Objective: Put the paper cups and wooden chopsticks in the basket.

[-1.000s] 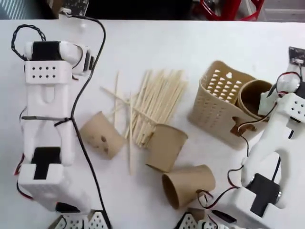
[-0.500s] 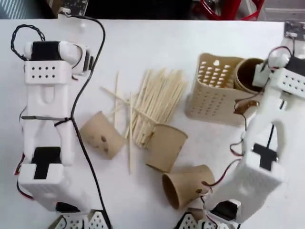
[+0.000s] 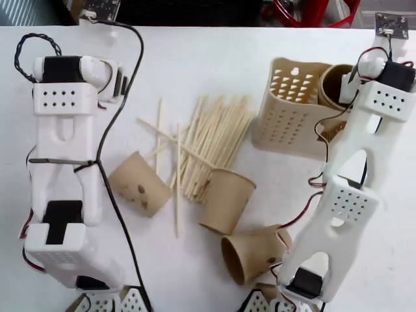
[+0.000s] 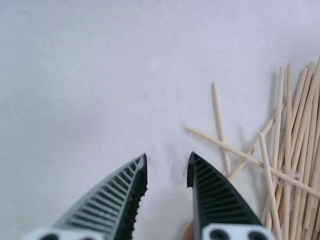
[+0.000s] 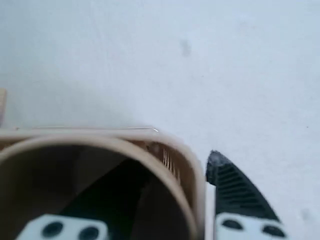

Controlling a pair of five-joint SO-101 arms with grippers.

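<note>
A beige perforated basket [image 3: 289, 123] stands at the right of the white table. Inside its right end sits a brown paper cup [image 3: 333, 83], and my right gripper [image 3: 351, 90] is shut on that cup's wall [image 5: 192, 200], with one black finger [image 5: 231, 192] outside the rim. Three more paper cups lie on their sides: one left of centre [image 3: 136, 184], one in the middle [image 3: 226, 200], one nearer the front [image 3: 257, 252]. A loose pile of wooden chopsticks [image 3: 209, 143] [image 4: 290, 150] lies between them. My left gripper [image 4: 167, 165] [image 3: 119, 81] hangs open over bare table beside the pile.
The left arm's folded white body [image 3: 62, 169] covers the table's left side, with a black cable [image 3: 123, 130] running along it. The right arm [image 3: 344, 195] stretches along the right side, next to the front cup. A red object [image 3: 305, 12] lies beyond the far edge.
The right arm has stretched out toward the far side, with the cup in its gripper. The basket has turned and slid a little away and to the left. The left arm has not moved.
</note>
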